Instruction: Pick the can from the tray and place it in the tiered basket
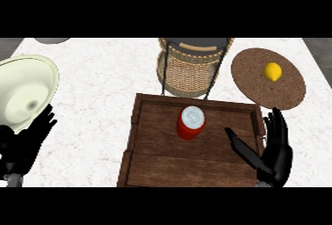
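The red can (pixel 190 123) stands upright in the wooden tray (pixel 146 149), to the left of the right robot hand (pixel 276 151) and a little ahead of it. That robot hand is spread, fingers straight and thumb stretched toward the can, touching nothing. The step in hand looks like the reach. To do it well, the robot hand should slide left over the tray's right rim, keep the spread until the can sits between thumb and fingers, then curl round its middle. The tiered basket (pixel 191 72) waits just beyond the tray. The left robot hand (pixel 26 143) rests open beside a pale bowl (pixel 26 90) on the surface (pixel 103 79).
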You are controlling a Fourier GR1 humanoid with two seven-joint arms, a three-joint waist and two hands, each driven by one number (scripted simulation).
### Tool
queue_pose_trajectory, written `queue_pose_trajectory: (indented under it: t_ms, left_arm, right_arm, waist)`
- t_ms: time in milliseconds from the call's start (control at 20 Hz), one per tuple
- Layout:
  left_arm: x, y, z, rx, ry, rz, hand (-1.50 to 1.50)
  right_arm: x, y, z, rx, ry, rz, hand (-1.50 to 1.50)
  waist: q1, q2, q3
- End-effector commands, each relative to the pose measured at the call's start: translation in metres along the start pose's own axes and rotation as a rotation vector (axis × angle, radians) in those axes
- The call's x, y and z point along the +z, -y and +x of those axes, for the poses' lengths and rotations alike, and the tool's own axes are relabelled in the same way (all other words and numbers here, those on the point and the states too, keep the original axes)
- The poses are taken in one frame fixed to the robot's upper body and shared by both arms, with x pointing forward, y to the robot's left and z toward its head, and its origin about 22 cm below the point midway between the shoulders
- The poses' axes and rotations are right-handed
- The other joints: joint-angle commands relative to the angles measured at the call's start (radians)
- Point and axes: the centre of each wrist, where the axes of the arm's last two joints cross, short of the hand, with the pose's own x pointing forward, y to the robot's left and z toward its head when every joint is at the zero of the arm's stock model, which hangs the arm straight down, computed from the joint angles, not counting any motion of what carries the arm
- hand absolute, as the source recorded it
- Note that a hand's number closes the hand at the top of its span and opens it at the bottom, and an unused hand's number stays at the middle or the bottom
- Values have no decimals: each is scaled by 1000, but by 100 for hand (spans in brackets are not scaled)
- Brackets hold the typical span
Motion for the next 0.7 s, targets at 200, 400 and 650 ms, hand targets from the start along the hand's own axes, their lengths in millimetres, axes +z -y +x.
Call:
queue_pose_trajectory:
  t_ms: [200, 400, 650]
  left_arm:
    - [3, 5, -12, -16, -37, -27, 0]
    - [3, 9, -14, -10, -28, -39, 0]
    - [1, 1, -17, -14, -35, -22, 0]
  right_arm:
    - [39, 3, -26, 278, -314, 198, -150]
    - [27, -7, 1, 299, -334, 259, -150]
    - [7, -27, 38, 326, -418, 315, -150]
  waist:
    - [22, 29, 36]
    - [14, 20, 36]
    - [8, 20, 37]
